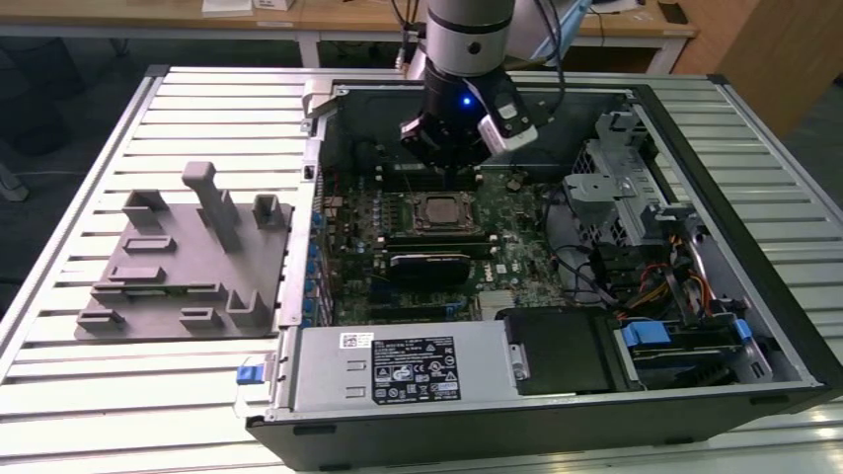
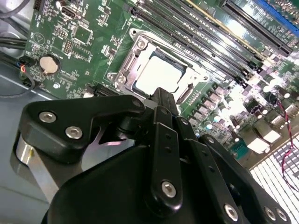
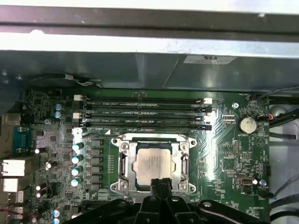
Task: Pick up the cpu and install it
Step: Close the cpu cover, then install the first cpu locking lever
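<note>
One chip lies flat inside its socket, so the gripper, pinched together and empty, hovers just above.

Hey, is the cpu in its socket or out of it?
In: the cpu lies flat inside the socket frame on the board, in both wrist views.

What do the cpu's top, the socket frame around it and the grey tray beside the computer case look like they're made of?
The cpu: its lid looks like metal, silvery and matte, with a pale even sheen. The socket frame: likely stamped steel, shiny, with bright glints along its edges. The grey tray: probably plastic, uniformly dull grey with no reflections.
</note>
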You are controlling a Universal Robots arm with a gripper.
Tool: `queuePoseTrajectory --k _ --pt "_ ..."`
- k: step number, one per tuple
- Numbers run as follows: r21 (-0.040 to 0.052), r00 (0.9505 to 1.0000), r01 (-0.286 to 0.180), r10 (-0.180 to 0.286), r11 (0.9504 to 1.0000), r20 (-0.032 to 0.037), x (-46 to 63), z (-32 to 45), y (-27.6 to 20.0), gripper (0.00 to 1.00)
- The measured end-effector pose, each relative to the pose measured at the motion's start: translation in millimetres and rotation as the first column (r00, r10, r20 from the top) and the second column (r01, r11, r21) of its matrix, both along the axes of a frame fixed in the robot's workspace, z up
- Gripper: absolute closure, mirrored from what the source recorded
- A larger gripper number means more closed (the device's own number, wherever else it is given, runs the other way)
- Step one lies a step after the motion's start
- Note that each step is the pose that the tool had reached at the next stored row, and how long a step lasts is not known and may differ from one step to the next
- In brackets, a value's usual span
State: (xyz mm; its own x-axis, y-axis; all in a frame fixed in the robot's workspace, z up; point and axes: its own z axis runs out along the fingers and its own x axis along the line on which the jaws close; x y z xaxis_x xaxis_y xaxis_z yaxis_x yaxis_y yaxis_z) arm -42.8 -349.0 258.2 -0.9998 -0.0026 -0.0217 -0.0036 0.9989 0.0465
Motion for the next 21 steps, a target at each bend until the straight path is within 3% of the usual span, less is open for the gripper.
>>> queuePoseTrajectory --k 17,21 --pt "-0.0001 1.0 0.0 0.0 1.0 0.0 -0.1 2.9 0.0 0.89" --pt "-0.0001 1.0 0.0 0.0 1.0 0.0 -7.8 2.8 0.0 0.89"
